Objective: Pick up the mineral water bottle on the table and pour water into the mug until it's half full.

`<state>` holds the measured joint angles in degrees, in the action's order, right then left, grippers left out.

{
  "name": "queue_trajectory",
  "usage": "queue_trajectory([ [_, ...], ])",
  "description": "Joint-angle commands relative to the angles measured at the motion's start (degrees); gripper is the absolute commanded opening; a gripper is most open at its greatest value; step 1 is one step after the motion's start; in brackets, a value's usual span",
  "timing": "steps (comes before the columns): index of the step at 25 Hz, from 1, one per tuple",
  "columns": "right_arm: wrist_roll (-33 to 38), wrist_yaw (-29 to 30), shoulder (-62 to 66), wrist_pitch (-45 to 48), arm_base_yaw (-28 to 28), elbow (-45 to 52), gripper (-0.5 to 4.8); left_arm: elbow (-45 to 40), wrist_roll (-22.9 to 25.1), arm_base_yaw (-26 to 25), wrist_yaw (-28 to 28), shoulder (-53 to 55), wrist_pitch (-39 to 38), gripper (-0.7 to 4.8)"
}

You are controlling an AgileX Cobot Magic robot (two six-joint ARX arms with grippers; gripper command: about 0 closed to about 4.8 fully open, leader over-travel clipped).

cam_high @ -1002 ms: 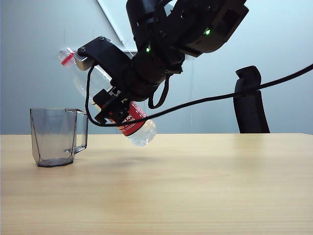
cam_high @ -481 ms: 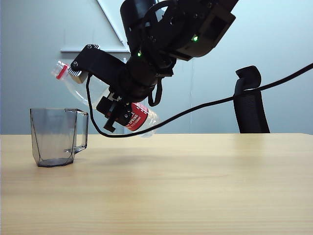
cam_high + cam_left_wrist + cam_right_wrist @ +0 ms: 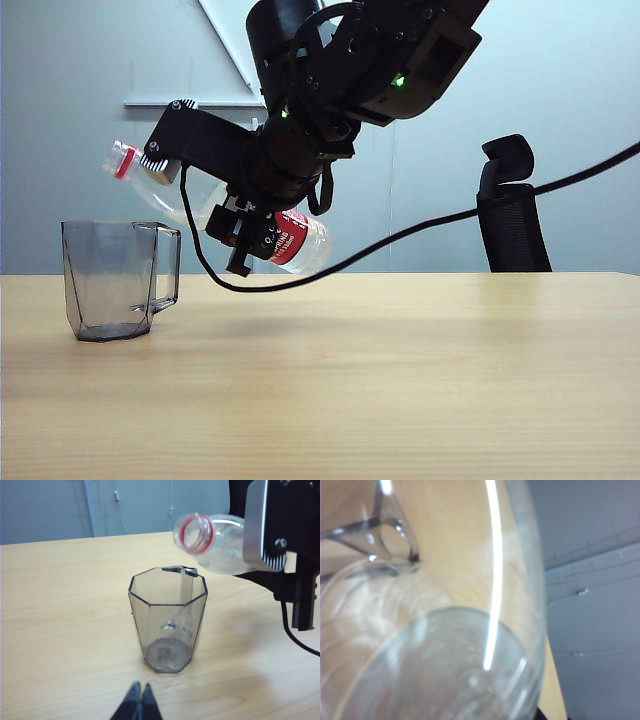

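The right gripper (image 3: pixel 240 215) clamps the mineral water bottle (image 3: pixel 290 238), tilted above the table (image 3: pixel 400 380), mouth near the mug (image 3: pixel 118 280). The mug seems empty. Next: tip further. The left gripper (image 3: pixel 138 704) rests closed.

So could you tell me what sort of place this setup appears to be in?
Probably an office or lab room: a black office chair stands behind the wide wood-grain table, a plain grey wall behind. The right gripper tilts the mineral water bottle over the mug.
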<state>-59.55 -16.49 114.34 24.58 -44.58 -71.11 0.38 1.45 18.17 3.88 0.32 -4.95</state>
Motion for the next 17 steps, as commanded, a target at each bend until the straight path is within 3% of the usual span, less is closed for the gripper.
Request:
queue_trajectory([
  [1, -3.52, -0.57, -0.22, 3.52, -0.15, -1.03, 2.60, 0.13, -0.17, 0.02, -0.07, 0.02, 0.74, -0.02],
  [17, -12.35, -4.42, 0.00, 4.92, -0.13, -1.25, 2.60, 0.13, -0.20, 0.02, -0.07, 0.02, 0.74, -0.02],
])
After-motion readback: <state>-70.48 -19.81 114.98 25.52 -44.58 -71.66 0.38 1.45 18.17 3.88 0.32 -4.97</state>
